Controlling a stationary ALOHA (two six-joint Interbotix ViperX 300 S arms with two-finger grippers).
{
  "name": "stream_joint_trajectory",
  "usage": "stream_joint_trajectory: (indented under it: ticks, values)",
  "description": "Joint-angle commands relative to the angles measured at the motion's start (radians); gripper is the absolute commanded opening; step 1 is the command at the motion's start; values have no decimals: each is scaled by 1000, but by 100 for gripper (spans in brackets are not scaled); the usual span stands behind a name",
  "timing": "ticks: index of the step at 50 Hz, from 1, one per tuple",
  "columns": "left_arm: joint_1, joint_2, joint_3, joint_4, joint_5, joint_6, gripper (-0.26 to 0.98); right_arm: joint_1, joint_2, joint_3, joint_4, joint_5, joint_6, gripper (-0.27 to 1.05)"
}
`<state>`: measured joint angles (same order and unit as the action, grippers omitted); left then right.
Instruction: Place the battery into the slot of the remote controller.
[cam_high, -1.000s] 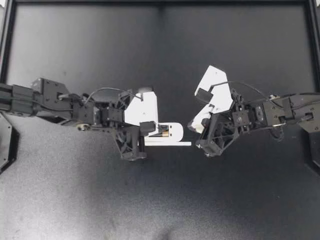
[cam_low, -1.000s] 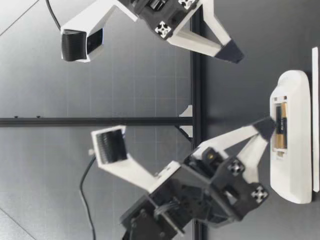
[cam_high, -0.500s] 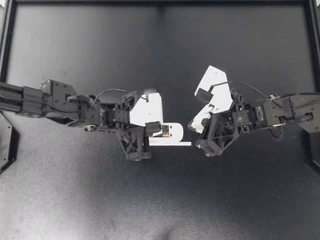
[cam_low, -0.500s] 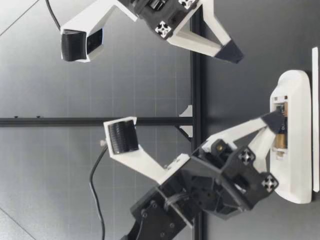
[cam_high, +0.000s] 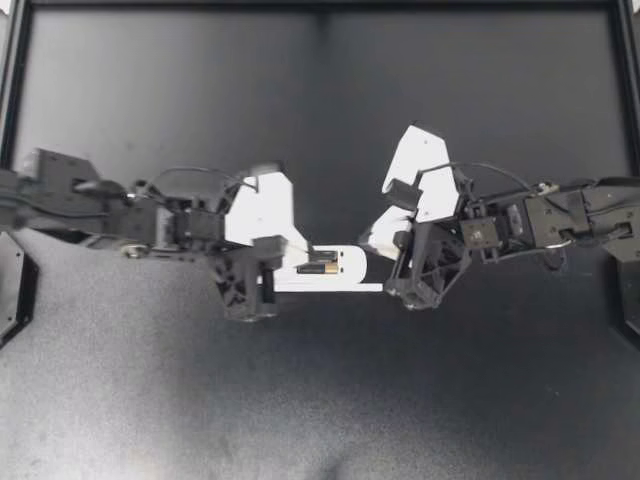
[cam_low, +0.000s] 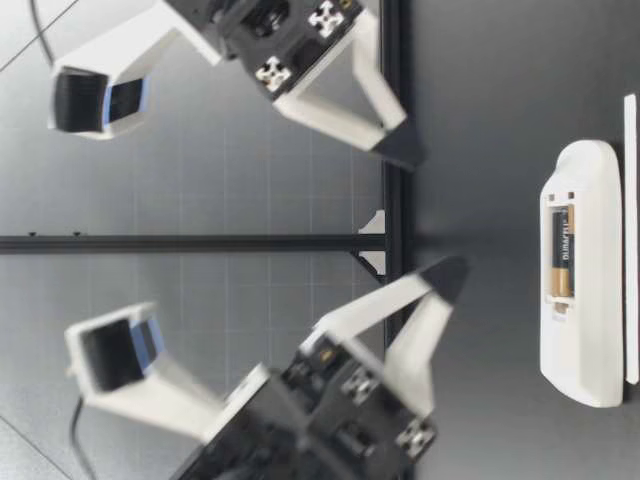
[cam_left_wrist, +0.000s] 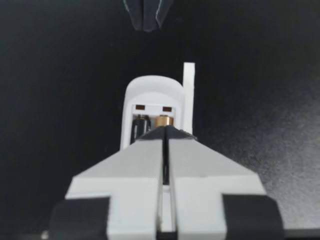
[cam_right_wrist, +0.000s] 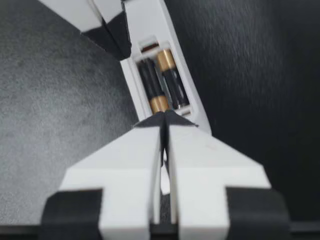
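Black matte table (cam_high: 320, 100): one arm enters from each side, tips near mid-table

White-fingered, black-tipped left gripper (cam_high: 282, 258) and right gripper (cam_high: 372, 245): wrist views show each finger pair pressed together, nothing held; only low view shows both tips hanging above remote, not touching

White oblong plastic remote controller (cam_high: 345, 265): flat on table between grippers, slot uncovered

Thin white strip (cam_high: 330, 288): just beside remote

Black-and-gold cylindrical battery (cam_high: 320, 267): seated in slot; wrist views reveal second battery (cam_right_wrist: 173, 82) alongside
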<state>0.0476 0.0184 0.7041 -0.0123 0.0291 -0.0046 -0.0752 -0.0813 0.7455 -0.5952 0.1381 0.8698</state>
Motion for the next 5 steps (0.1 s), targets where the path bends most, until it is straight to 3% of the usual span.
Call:
stream_joint_trajectory:
  ticks: [1, 5]
  values:
    - [3, -58, 6, 2, -12, 2, -14, 9, -31, -32, -32, -20, -8, -10]
    - [3, -77, 15, 2, -15, 3, -14, 15, -34, -41, -44, -26, -26, -10]
